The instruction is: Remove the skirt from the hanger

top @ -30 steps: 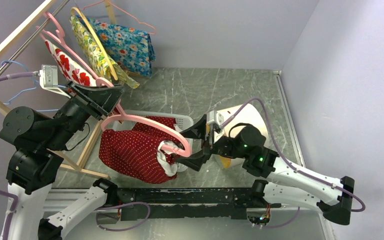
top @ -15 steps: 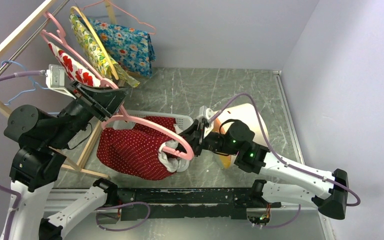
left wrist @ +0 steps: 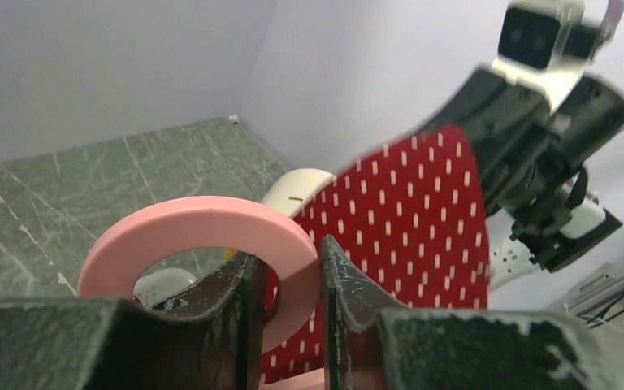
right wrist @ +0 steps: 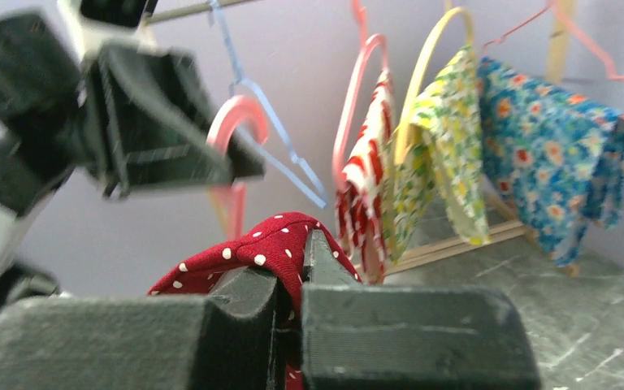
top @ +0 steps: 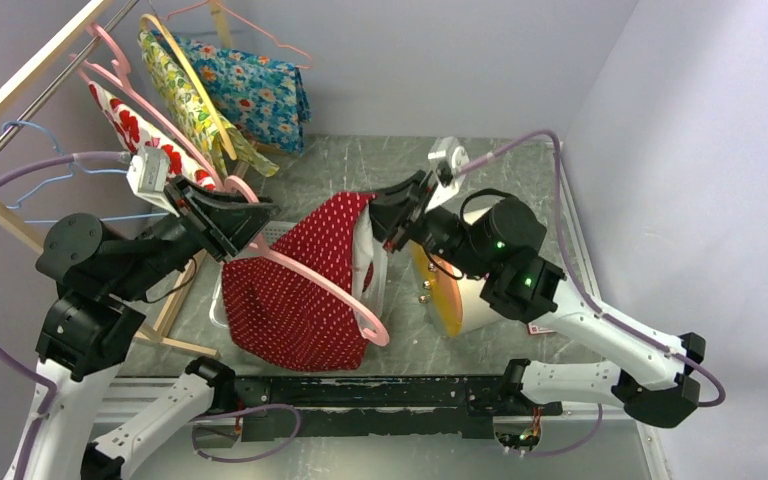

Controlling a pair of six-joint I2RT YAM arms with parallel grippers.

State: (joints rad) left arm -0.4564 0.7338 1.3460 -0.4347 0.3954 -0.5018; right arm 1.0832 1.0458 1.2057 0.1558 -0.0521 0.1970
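Note:
The skirt (top: 300, 290) is red with white dots and hangs in the air between the two arms. My right gripper (top: 385, 215) is shut on its upper corner, and the cloth (right wrist: 272, 240) bulges over the fingertips in the right wrist view. The pink hanger (top: 335, 290) runs across the front of the skirt. My left gripper (top: 245, 215) is shut on the hanger's hook (left wrist: 203, 231), the pink ring pinched between its fingers. The skirt (left wrist: 410, 219) stretches up toward the right arm in the left wrist view.
A wooden rack (top: 20, 90) at the back left carries a red-flowered garment (top: 145, 135), a yellow floral one (top: 195, 105), a blue floral one (top: 255, 90) and an empty blue hanger (top: 35, 160). A white basket (top: 280, 232) lies under the skirt. A round cream and orange object (top: 460, 290) stands right of it.
My right gripper closed on the skirt's edge and pulled it up and toward the back, stretching the cloth off the hanger's right end. The left arm shifted slightly right, still holding the hanger.

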